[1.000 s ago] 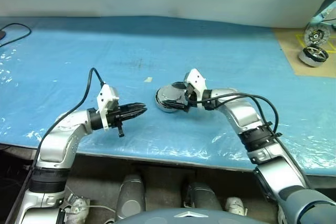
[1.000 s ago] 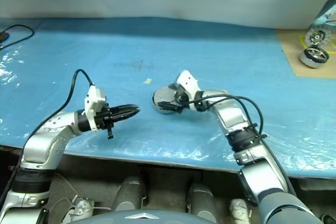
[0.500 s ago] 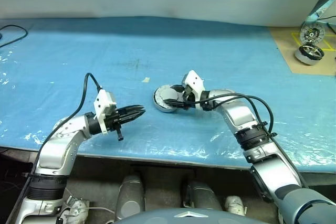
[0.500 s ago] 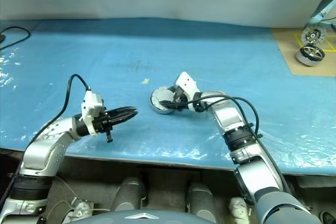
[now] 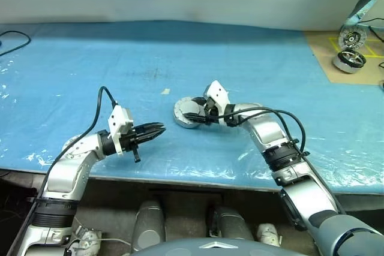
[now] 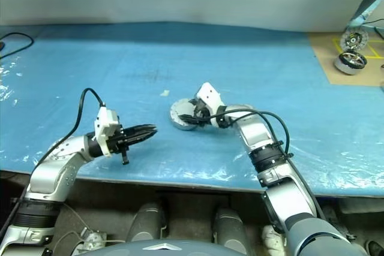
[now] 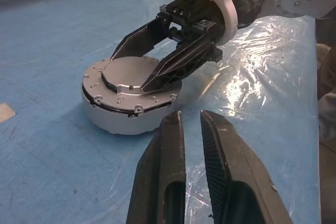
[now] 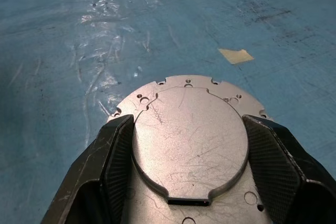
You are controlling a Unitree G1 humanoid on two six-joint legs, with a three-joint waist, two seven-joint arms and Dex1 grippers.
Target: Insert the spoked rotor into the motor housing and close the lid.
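The lid lies closed, plain grey face up, on the motor housing, which sits on the blue worktop near its middle. The right pincer rests over the lid, its two black fingers spread wide along either edge of the raised disc. The left pincer hangs just above the worktop beside the housing, pointing at it, fingers nearly together and holding nothing. A second motor stands on the far right corner.
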